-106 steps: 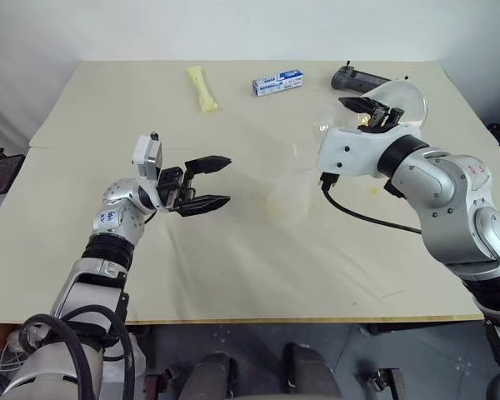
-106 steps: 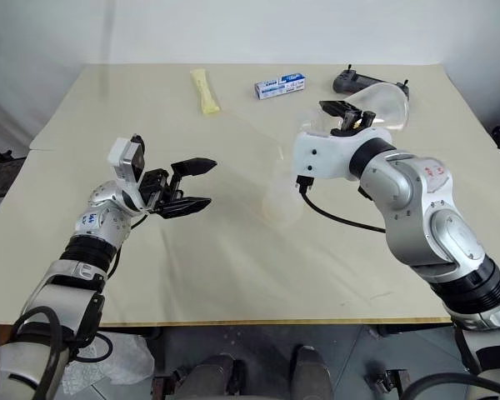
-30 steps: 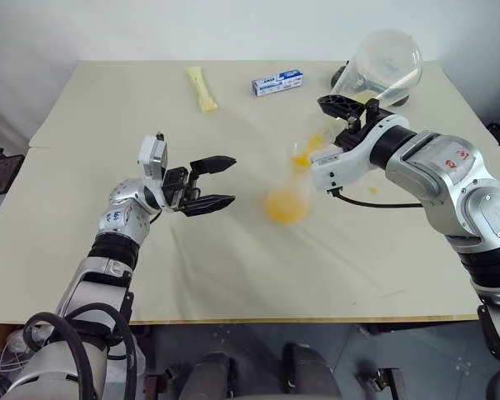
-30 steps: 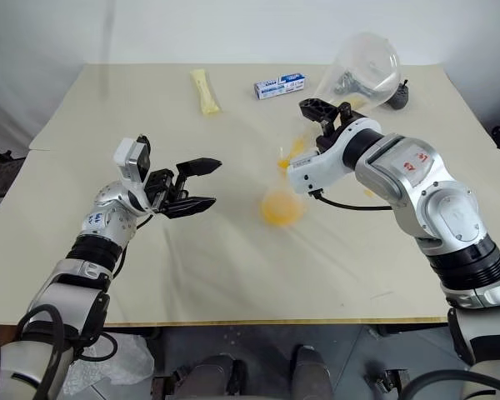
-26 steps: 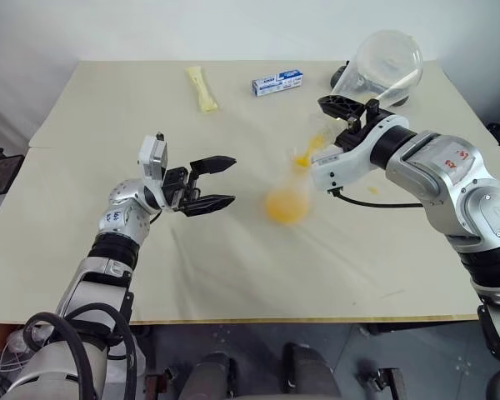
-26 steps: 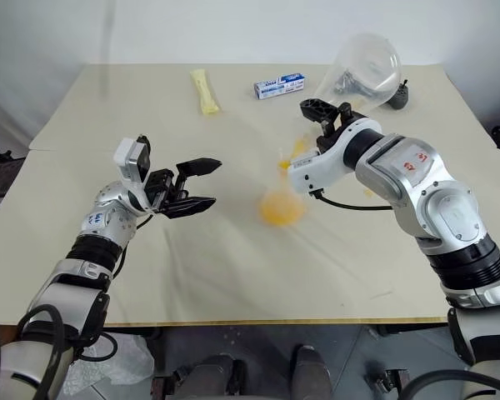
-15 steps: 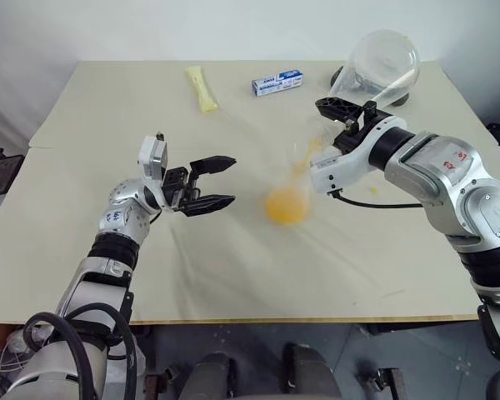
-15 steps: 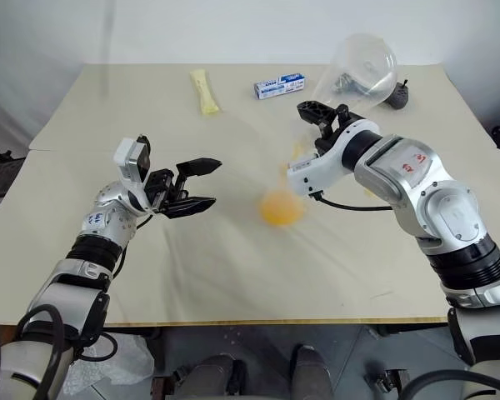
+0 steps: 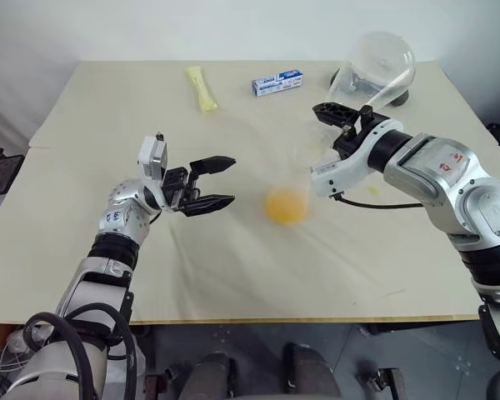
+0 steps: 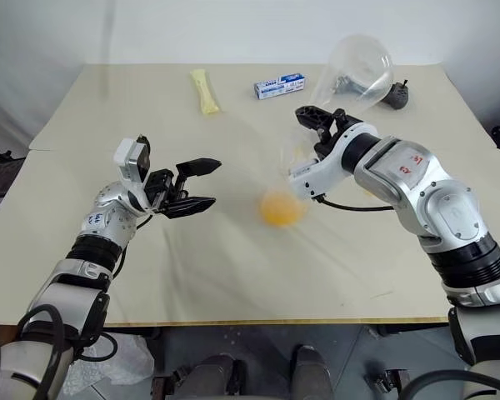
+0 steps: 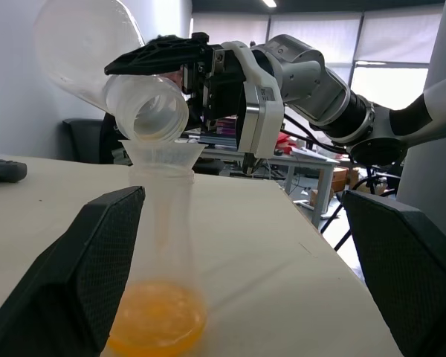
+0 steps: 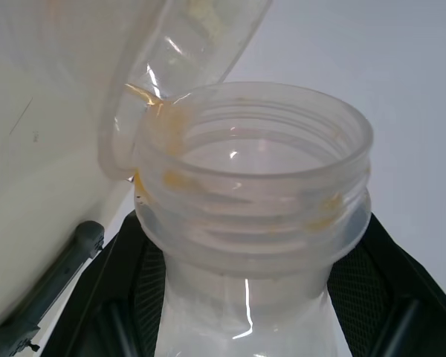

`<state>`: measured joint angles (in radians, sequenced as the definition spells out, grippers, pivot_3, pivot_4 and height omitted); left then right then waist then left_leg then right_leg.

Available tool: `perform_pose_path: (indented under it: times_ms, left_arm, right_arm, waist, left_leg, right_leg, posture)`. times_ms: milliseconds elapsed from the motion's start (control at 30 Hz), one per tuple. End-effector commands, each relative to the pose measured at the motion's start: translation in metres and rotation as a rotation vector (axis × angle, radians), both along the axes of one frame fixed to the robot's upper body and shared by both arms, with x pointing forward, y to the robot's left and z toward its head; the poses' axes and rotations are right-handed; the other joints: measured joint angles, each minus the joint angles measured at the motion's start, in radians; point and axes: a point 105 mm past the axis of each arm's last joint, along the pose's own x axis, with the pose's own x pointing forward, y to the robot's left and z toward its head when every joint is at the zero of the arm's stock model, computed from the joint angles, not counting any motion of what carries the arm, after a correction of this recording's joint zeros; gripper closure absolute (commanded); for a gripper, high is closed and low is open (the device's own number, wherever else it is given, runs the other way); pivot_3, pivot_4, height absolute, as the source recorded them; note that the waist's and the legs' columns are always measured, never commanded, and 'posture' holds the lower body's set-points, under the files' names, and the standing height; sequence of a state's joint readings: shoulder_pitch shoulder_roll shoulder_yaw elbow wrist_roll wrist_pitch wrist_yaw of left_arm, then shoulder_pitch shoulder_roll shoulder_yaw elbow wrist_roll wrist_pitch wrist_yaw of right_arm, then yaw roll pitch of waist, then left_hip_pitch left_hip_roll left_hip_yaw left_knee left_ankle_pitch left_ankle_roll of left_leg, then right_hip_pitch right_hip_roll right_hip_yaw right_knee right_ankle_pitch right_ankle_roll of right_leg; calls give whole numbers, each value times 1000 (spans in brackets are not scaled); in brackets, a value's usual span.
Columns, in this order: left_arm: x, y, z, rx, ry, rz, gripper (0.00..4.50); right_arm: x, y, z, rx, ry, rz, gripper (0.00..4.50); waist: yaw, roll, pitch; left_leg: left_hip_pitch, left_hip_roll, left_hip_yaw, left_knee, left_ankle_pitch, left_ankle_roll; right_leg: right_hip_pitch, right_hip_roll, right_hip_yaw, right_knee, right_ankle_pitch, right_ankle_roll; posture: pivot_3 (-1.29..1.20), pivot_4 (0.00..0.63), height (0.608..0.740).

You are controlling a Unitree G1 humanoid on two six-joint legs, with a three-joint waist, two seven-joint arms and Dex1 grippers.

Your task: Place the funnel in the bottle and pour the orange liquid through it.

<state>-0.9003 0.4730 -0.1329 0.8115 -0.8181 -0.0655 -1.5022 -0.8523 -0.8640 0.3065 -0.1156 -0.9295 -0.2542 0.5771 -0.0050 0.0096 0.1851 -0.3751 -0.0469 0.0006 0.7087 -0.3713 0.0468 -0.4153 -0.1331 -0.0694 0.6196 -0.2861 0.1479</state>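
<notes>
Bottle [image 11: 160, 245], transparent flask-shaped plastic with a wide base and narrow neck, stands upright near the middle of the cream-coloured table [image 9: 108, 117]. Small transparent plastic funnel [image 11: 164, 156] sits in its neck, wide mouth up. Bright yellow-orange opaque liquid [image 9: 286, 205] fills the bottom of the bottle as a round patch.

Right gripper [image 9: 340, 125] is pinching the threaded neck of a clear round plastic jar [image 9: 375, 68], black fingers on either side of the neck in the right wrist view. Jar is tipped, its round body high and toward the far edge of the table, its mouth right above the funnel. Orange smears on the jar's rim and threads; jar body looks mostly see-through. Whether the rim touches the funnel, cannot tell.

Left gripper [image 9: 225, 179] hovers above the table on the bottle's left, fingers spread wide, pointing at the bottle, holding nothing, clearly apart from it.

Far side of the table: pale yellow wrapped stick [image 9: 202, 88], small blue-and-white box [image 9: 277, 82], and a black controller [image 10: 393, 94] partly behind the jar.
</notes>
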Motion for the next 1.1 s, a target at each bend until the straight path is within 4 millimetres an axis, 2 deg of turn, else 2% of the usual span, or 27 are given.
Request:
perform_pose_path:
  times_ms: [33,300,633,933,1100]
  left_arm:
    - [-10,3,11,3,-78,-98,0]
    - [-11,4,10,1,-76,-98,0]
    - [-11,3,10,3,-78,-97,0]
    - [-7,-1,14,2,-83,-95,0]
    - [-7,1,12,5,-71,-91,0]
  right_arm:
    - [-8,-2,28,-7,-109,15,1965]
    - [-9,0,29,-17,-123,26,1965]
    - [-12,-2,33,79,-92,13,1965]
    - [-19,-7,33,534,134,-7,1965]
    - [-28,-15,32,932,321,4,1965]
  waist:
    - [0,0,0]
    - [0,0,0]
    - [0,0,0]
    - [2,0,0]
    - [1,0,0]
  left_leg:
    - [0,0,0,0,0,0]
    - [0,0,0,0,0,0]
    - [0,0,0,0,0,0]
    - [0,0,-2,2,0,0]
    - [0,1,-3,3,0,-1]
  right_leg:
    - [0,0,0,0,0,0]
    - [0,0,0,0,0,0]
    - [0,0,0,0,0,0]
    - [1,0,-2,1,0,0]
    - [1,0,-3,2,0,0]
  posture:
    - [0,150,740]
    - [0,150,740]
    - [0,150,740]
    - [0,150,740]
    - [0,150,740]
